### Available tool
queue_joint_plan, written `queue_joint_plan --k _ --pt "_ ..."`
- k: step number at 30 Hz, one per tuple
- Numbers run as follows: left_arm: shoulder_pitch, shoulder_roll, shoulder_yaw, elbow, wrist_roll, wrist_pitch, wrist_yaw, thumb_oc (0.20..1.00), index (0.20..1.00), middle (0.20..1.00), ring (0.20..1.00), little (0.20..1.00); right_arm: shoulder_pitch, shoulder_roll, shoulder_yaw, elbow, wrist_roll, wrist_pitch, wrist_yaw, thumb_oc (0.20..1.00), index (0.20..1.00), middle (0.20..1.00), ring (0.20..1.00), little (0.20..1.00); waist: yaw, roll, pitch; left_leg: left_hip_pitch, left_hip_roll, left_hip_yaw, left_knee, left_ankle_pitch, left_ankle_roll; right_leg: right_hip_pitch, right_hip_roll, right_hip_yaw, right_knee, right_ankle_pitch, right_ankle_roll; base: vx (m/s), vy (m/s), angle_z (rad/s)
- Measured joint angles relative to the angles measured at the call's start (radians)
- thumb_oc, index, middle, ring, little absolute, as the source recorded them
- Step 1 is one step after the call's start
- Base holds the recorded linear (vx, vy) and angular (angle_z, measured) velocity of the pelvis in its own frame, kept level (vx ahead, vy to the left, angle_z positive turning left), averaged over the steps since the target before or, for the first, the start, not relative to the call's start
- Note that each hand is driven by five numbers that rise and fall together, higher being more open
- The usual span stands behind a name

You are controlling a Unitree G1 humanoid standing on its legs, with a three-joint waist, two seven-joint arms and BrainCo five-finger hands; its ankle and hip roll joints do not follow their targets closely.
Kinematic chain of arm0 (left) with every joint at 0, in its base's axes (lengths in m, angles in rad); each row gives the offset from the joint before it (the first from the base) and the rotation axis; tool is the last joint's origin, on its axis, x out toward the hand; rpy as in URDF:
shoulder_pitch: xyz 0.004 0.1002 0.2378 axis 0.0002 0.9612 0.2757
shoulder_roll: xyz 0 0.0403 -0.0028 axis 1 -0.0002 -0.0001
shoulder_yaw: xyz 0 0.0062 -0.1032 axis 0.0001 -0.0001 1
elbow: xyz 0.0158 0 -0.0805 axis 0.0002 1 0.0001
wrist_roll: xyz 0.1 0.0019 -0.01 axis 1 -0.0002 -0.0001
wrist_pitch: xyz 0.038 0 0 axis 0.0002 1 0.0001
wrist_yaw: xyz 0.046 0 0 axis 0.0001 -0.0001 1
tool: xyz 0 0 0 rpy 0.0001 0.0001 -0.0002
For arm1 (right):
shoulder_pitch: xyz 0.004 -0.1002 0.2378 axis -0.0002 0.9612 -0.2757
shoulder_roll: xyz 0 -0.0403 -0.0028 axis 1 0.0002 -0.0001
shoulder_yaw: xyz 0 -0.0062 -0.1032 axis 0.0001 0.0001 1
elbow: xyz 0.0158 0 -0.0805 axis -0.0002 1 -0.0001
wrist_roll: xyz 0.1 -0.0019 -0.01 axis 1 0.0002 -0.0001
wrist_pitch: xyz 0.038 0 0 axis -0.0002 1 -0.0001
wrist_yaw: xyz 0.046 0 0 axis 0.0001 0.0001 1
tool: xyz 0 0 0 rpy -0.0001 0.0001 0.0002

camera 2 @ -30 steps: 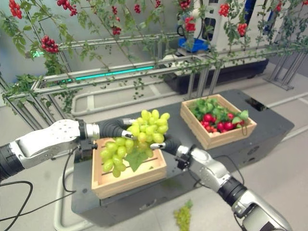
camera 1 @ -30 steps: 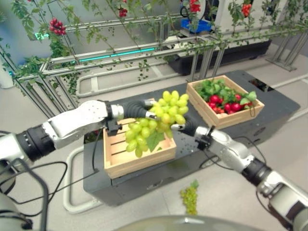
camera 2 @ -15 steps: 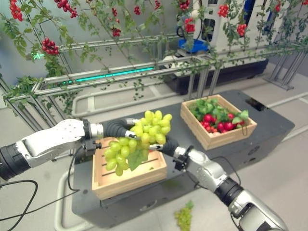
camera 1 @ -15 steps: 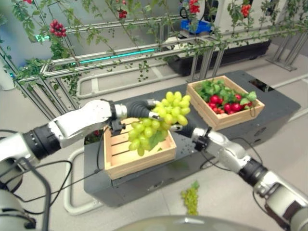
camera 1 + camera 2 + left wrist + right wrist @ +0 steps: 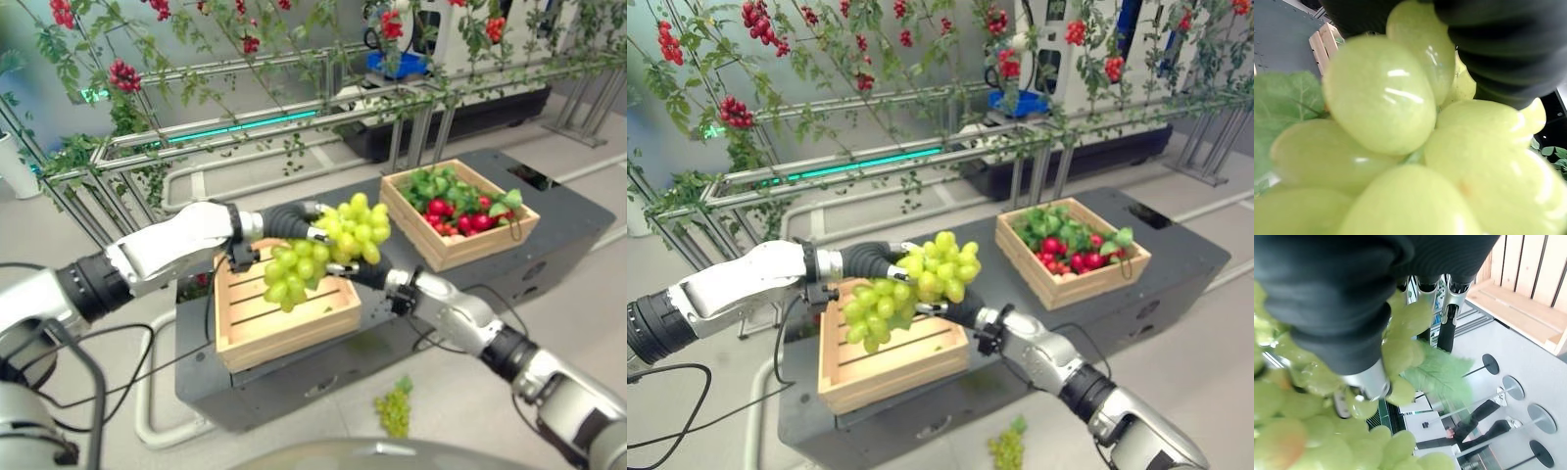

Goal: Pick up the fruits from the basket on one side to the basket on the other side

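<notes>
Right now a big bunch of green grapes [image 5: 328,245] is held up between both hands above the slatted wooden crate [image 5: 284,318] at the left end of the dark platform [image 5: 558,230]. The left hand [image 5: 289,221] grips its top; the right hand [image 5: 364,274] sits underneath, its fingers closing to cradle the bunch. Probably heavy, floppy and easily bruised, it wants stem-end hold plus support below. A second crate [image 5: 458,211] with red fruit stands at the right end. Another grape bunch [image 5: 395,411] lies on the grey floor, and vine-hung metal racks [image 5: 294,127] stand behind.
</notes>
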Motion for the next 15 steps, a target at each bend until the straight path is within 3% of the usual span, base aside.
queue_joint_plan --k 15 --pt "0.0 -0.011 0.007 0.0 0.0 0.0 0.001 0.2 0.2 0.2 0.2 0.2 0.0 0.017 0.002 -0.001 0.001 0.0 0.001 0.2 0.2 0.2 0.2 0.2 -0.001 -0.002 -0.009 0.0 0.001 0.0 -0.001 0.0 0.0 -0.001 0.001 0.0 0.0 0.0 0.0 0.0 0.0 0.0"
